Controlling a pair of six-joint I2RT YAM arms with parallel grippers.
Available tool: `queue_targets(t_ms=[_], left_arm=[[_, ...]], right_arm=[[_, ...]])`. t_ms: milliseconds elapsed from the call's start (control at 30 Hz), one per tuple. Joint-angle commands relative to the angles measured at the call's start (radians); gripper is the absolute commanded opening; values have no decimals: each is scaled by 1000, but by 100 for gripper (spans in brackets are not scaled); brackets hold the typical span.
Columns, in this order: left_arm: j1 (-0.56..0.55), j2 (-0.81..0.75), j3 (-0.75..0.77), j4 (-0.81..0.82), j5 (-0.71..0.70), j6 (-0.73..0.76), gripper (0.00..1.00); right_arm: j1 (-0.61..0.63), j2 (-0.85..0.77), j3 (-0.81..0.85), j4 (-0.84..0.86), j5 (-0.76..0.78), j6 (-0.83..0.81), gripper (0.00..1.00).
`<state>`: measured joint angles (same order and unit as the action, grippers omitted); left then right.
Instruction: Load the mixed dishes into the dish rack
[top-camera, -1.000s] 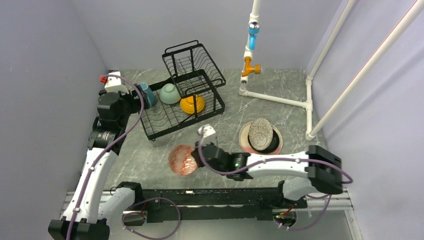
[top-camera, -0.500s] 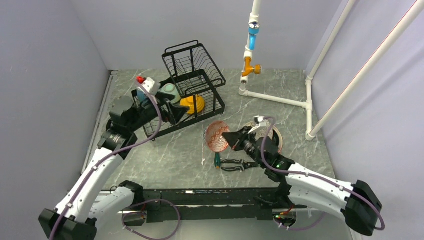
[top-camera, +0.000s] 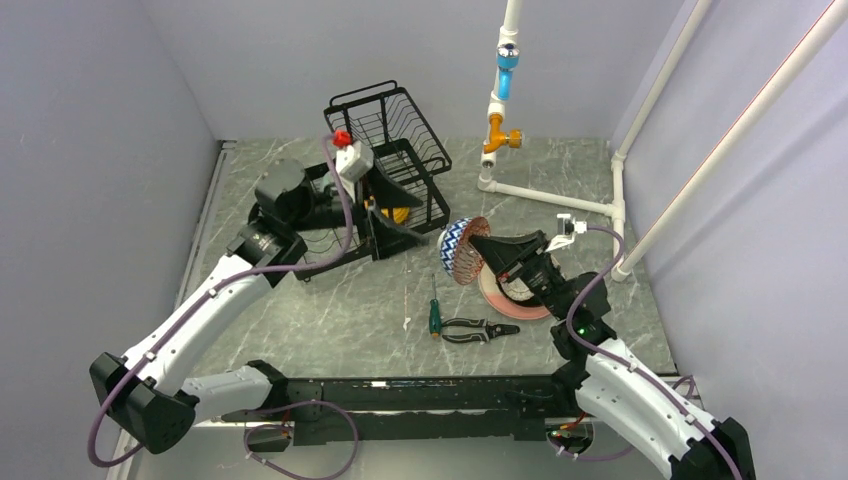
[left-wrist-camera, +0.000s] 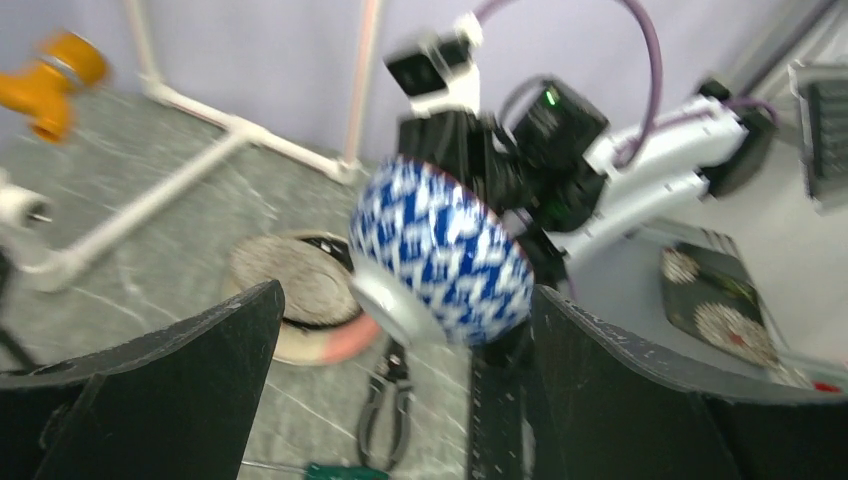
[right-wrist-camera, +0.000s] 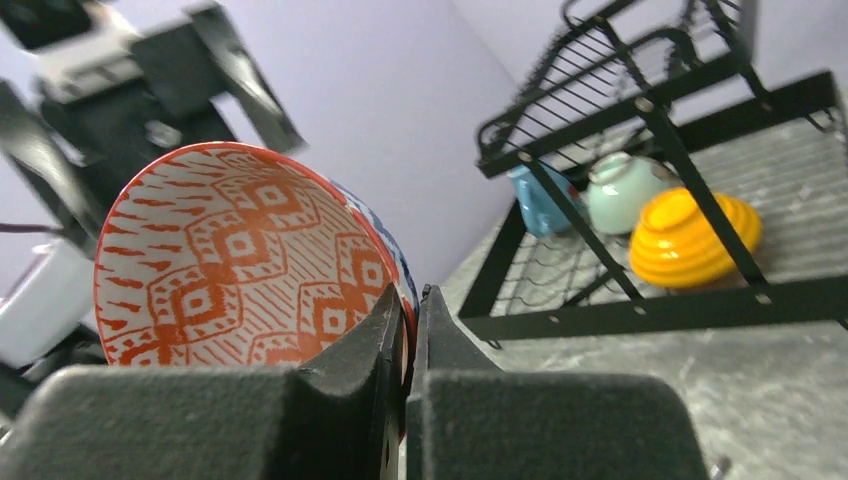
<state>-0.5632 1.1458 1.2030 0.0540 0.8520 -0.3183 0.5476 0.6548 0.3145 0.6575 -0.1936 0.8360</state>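
The blue zigzag bowl (top-camera: 458, 250), tipped on edge in the air near the rack (top-camera: 385, 125), is pinched at its rim by the right hand (right-wrist-camera: 412, 300) (glazed and stiff, probably slippery and breakable: 1 rim pinch could swivel), while the left hand (left-wrist-camera: 405, 292) gapes open, empty.

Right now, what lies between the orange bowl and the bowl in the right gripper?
Black frame bars of the rack stand between the orange bowl and the patterned bowl, in the right wrist view.

White arms (top-camera: 200, 315), black joints (top-camera: 278, 192), purple cables (top-camera: 118, 398).
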Motion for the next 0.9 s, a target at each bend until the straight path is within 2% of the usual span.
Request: queue_targets(t_ms=[0,200,433,567,733,867], left_arm=[[-24,-40,-95,138,156,-68,99],[-96,-35,-83,16,98,13,99],[-99,0,-130,188,133,-164,99],[-98,16,-135,250,169,-234,99],[-98,17,-134,248,164,-241,99],[-99,26,-143,297,183,-292,99]], right_arm=[[-46,-16,8,245,-159,47,0],[-101,112,37,415,-213,95,0],[-110,275,59,619,-258,137,0],[-110,284,45,628,-230,129,0],[-110,261,50,626,-232,114,0],[-110,224,67,559,-206,70,0]])
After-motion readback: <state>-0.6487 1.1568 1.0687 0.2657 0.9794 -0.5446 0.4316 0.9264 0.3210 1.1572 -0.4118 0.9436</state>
